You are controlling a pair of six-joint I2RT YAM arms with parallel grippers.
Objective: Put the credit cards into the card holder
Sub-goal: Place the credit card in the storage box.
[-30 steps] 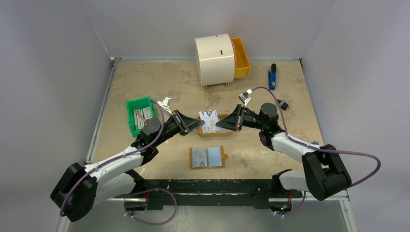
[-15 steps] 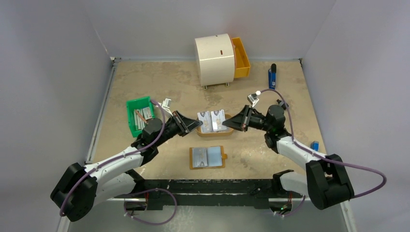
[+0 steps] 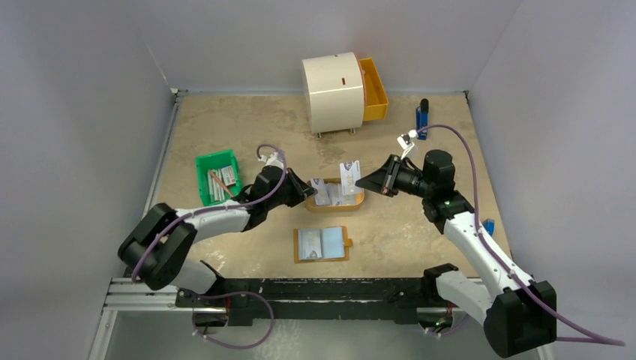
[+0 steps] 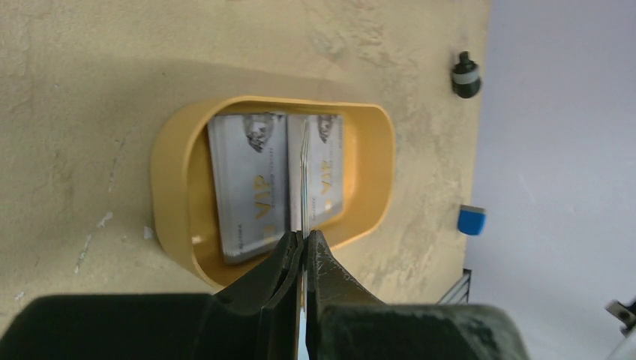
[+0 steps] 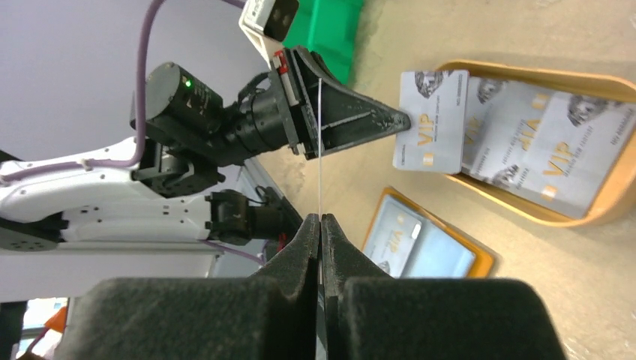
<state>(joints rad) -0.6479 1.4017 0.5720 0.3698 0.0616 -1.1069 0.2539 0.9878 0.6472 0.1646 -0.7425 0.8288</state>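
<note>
Cards [image 4: 247, 184] of silvery grey with gold VIP lettering lie side by side in the yellow tray [image 4: 169, 180]. The left gripper [image 4: 303, 238] pinches one card [image 4: 302, 180] above the tray, seen edge-on in its own view; the right wrist view shows that card's printed face. The right gripper [image 5: 320, 219] pinches a second card [image 5: 320, 135], a thin line there. Only the top view shows the whole open tan card holder [image 3: 321, 244], apart from the tray, toward the arm bases

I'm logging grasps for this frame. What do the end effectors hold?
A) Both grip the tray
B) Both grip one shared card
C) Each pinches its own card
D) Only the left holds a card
C: the left end effector pinches a VIP card at the yellow tray, and the right end effector is shut on a second card, seen edge-on.
</note>
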